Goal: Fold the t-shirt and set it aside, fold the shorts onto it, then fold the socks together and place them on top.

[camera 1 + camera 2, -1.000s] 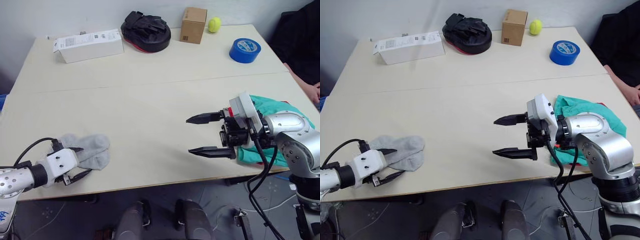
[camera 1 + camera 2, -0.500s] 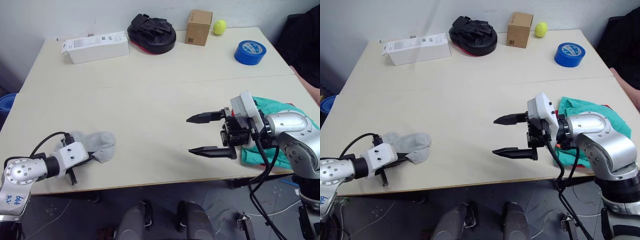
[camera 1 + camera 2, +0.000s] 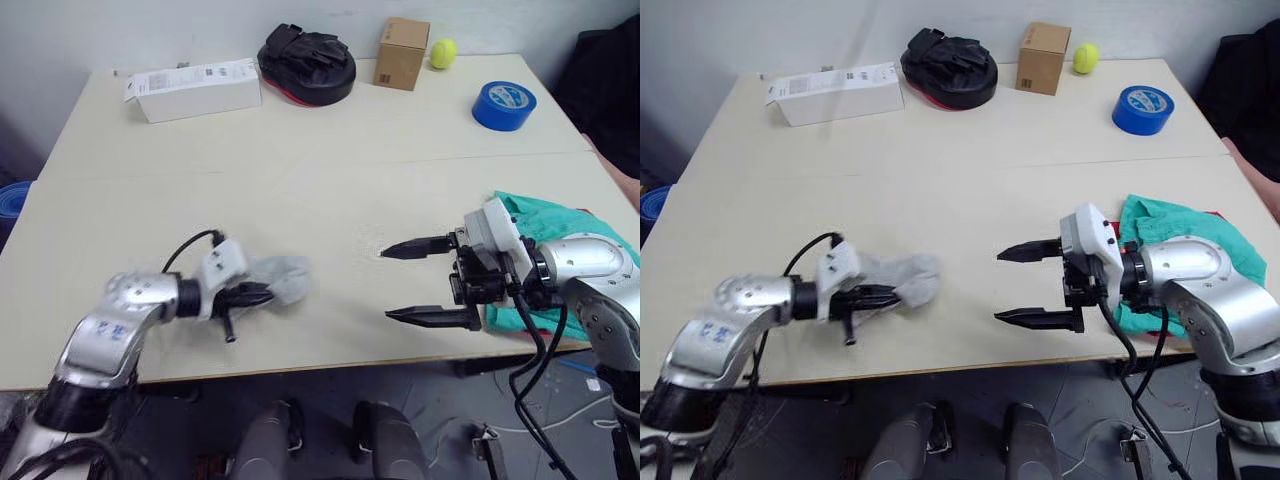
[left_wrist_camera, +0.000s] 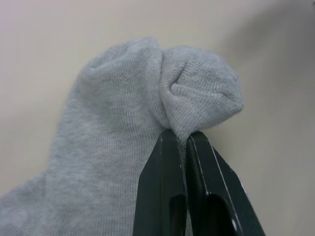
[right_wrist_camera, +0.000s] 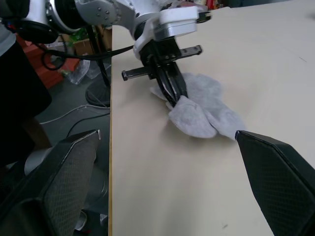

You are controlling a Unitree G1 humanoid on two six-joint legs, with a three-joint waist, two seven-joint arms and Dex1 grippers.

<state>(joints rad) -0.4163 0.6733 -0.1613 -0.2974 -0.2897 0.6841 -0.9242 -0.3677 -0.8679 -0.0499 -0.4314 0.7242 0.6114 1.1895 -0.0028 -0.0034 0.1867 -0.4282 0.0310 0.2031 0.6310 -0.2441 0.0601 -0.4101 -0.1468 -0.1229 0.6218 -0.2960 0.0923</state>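
Left wrist view shows my left pincer [image 4: 184,140] pinching the socks [image 4: 123,137] just ahead; my right pincer [image 3: 1040,282] waits spread. I should carry them low toward the shorts [image 3: 1175,222] beyond it.

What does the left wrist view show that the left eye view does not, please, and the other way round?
The left wrist view alone shows the knit of the socks bunched and pinched between two black fingers that sit shut together. The left eye view, unlike the left wrist view, shows the open right gripper, the shorts behind it on the table, plus the blue tape roll and tennis ball. Both show the left gripper gripping the grey socks on the pale tabletop.
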